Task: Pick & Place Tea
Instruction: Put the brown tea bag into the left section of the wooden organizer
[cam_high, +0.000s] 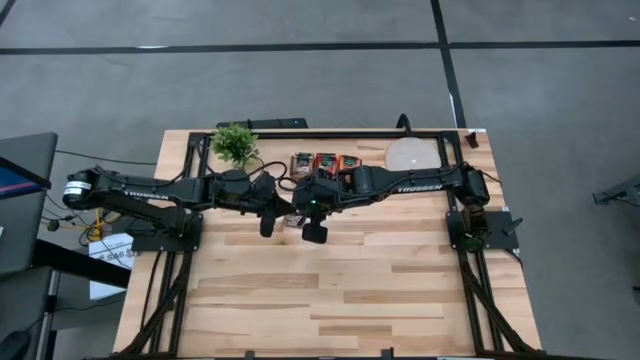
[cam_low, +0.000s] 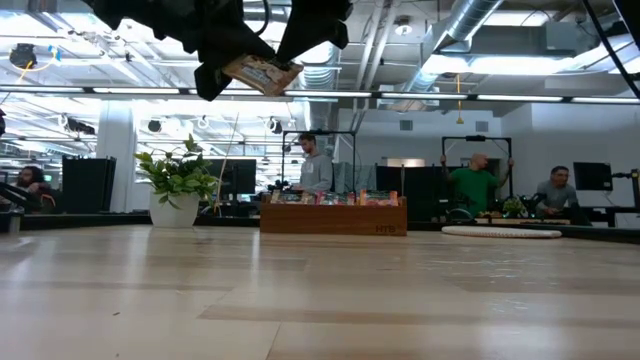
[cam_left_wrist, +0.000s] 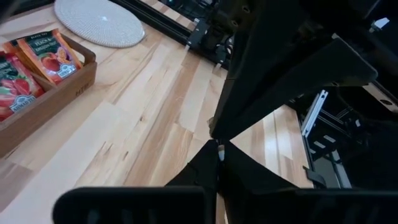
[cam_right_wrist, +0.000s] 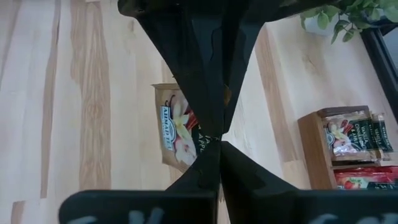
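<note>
One tan tea sachet (cam_low: 262, 72) with a pale flower picture (cam_right_wrist: 176, 124) hangs high above the table's middle (cam_high: 293, 218). My left gripper (cam_left_wrist: 217, 149) reaches it from the table's left and my right gripper (cam_right_wrist: 219, 142) from the right. Both are shut on it, with their fingertips almost meeting. More tea sachets, red, orange and green-white (cam_right_wrist: 351, 134), stand in the brown wooden tray (cam_high: 325, 162) at the far edge. My left gripper pinches the sachet between its two fingertips, where it shows edge-on as a thin pale line (cam_left_wrist: 218, 148). In the low view this is the sachet's left end (cam_low: 232, 70). The fingers come nearly level from the table's left. The sachet is lifted clear and lies almost flat. My right gripper is shut at the sachet's edge (cam_right_wrist: 208, 142), its right end in the low view (cam_low: 295, 70). The fingers themselves cover the place of contact. They slant down from the table's right. The rest of the sachet sticks out sideways past the fingertips, clear of the table.
A potted plant (cam_high: 235, 145) stands at the far left and a round pale disc (cam_high: 413, 155) at the far right, with the tray (cam_low: 335, 215) between them. Bare wooden tabletop (cam_high: 340, 290) stretches toward the near edge. People stand in the room behind.
</note>
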